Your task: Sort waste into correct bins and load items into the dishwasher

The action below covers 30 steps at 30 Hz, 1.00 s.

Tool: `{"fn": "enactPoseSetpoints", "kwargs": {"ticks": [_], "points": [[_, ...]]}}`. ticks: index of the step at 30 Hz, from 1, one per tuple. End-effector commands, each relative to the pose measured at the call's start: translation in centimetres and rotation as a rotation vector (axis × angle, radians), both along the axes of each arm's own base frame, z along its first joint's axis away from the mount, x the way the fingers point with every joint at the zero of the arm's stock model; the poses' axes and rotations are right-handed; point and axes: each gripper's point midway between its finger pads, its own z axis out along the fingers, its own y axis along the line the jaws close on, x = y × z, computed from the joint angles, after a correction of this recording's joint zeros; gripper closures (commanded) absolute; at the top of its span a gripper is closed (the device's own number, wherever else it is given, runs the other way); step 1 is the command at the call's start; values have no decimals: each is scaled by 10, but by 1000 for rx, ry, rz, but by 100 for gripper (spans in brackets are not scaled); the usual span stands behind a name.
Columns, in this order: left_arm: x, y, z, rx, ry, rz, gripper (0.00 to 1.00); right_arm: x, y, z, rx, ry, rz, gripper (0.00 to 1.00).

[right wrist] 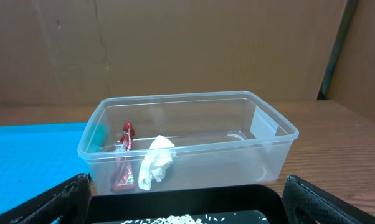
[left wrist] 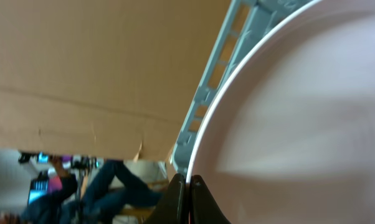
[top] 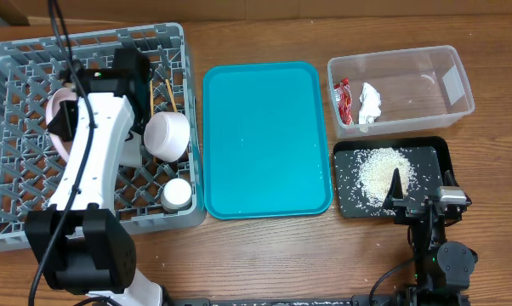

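Note:
My left gripper (left wrist: 189,186) is shut on the rim of a white plate (left wrist: 299,112), held on edge inside the grey dish rack (top: 18,76). In the overhead view the plate (top: 59,109) shows beside the arm. A pale bowl (top: 167,134), a small white cup (top: 177,194) and wooden chopsticks (top: 167,92) sit in the rack. The red wrapper (right wrist: 124,163) and white tissue (right wrist: 156,160) lie in the clear tub (right wrist: 262,134), also seen from overhead (top: 409,64). My right gripper (right wrist: 187,211) is open and empty over the near edge of the black tray (top: 435,153).
The teal serving tray (top: 264,140) lies between the rack and the bins. Loose rice grains (top: 384,170) are heaped in the black tray. A brown cardboard wall (right wrist: 175,43) stands behind the table. The rack wall (left wrist: 215,68) is close to the plate.

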Motion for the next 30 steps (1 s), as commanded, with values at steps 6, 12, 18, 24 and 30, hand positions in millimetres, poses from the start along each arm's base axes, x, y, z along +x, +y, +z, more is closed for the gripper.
{"fn": "enactPoseSetpoints", "kwargs": {"ticks": [6, 12, 18, 24, 30], "points": [[9, -6, -4, -20, 132, -88, 95, 0, -1, -2, -4, -4, -2, 0], [14, -19, 2, -30, 109, -125, 26, 0, -1, -2, -4, -4, -2, 0], [26, -71, 27, -193, -40, -276, 0, 0, -1, -2, -4, -4, -2, 0], [11, -150, 70, -609, -228, -534, 0, 0, -1, -2, -4, -4, -2, 0], [-40, -240, 138, -1000, -407, -894, 0, 0, -1, -2, -4, -4, -2, 0]]}}
